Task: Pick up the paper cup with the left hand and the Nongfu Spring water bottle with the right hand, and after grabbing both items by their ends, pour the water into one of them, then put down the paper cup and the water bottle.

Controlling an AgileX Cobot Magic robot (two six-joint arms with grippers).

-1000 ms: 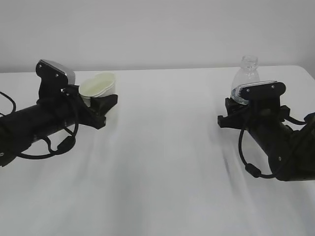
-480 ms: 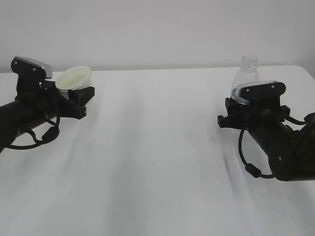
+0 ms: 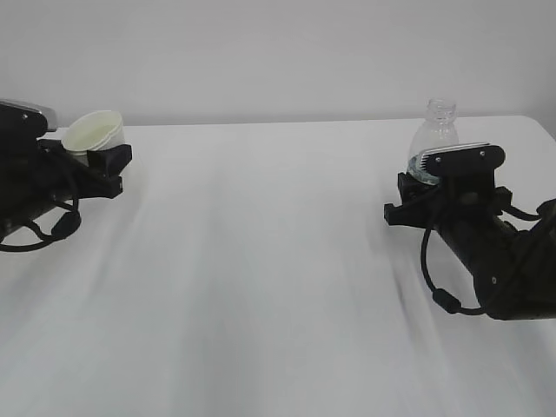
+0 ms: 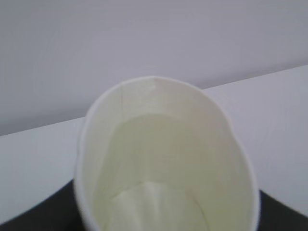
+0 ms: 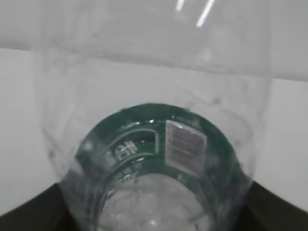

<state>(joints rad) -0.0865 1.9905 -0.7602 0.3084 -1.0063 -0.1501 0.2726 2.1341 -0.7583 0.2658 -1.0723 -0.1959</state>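
Meanwhile, the paper cup [image 3: 94,132] is seen much nearer the left edge of the exterior view than it was a second ago, carried there by the left gripper [image 3: 102,156], whose arm has been drawn back and outward across the table [image 3: 261,261]. The cup is held clamped between the jaws, low on its body, with its rim tilted slightly and pressed out of round in the left wrist view; its pale inside [image 4: 159,168] is shown, but whether any water lies in it cannot be told.

On the other side nothing has shifted over the same second. The Nongfu Spring water bottle [image 3: 434,130] is kept upright with its open neck uppermost, gripped around its lower part by the right gripper [image 3: 434,187], and the green label band [image 5: 159,144] fills the right wrist view. The jaws are closed against the bottle's wall, not together.

The two items are now well apart. It is judged that the pouring step is over, or has been given up, and that the cup is being taken to its place to be set down; release has not yet been made on either side.
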